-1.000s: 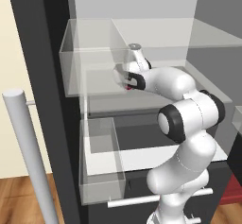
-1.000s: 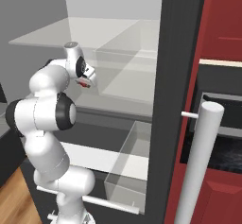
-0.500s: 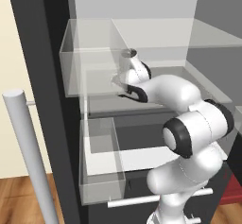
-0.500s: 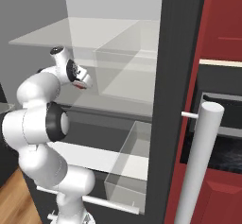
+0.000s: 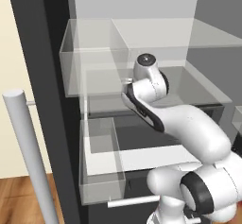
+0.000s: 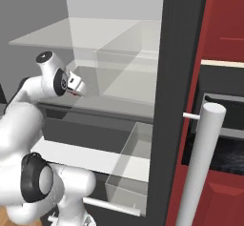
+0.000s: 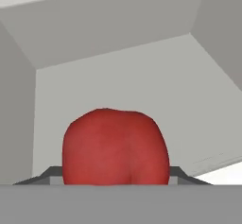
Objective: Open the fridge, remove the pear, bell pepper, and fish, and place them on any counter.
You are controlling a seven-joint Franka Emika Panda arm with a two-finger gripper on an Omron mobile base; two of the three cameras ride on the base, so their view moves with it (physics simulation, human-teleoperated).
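Nearest us in the hand view, the pepper (image 7: 116,147) sits bright red and slightly lobed between the finger tips, and we take the gripper (image 7: 116,178) to be clamped on it (its dark tips barely peek out at either side). From the right base view we see a sliver of red at the gripper, beside a glass shelf (image 6: 71,39). Beyond it lies the pale interior of the open fridge (image 5: 156,10).

The white arm rises from its base, bends at the dark elbow joint and reaches forward at mid height. The wrist is turned sideways. The gripper (image 6: 76,87) has its fingers closed around a red bell pepper (image 7: 116,147).
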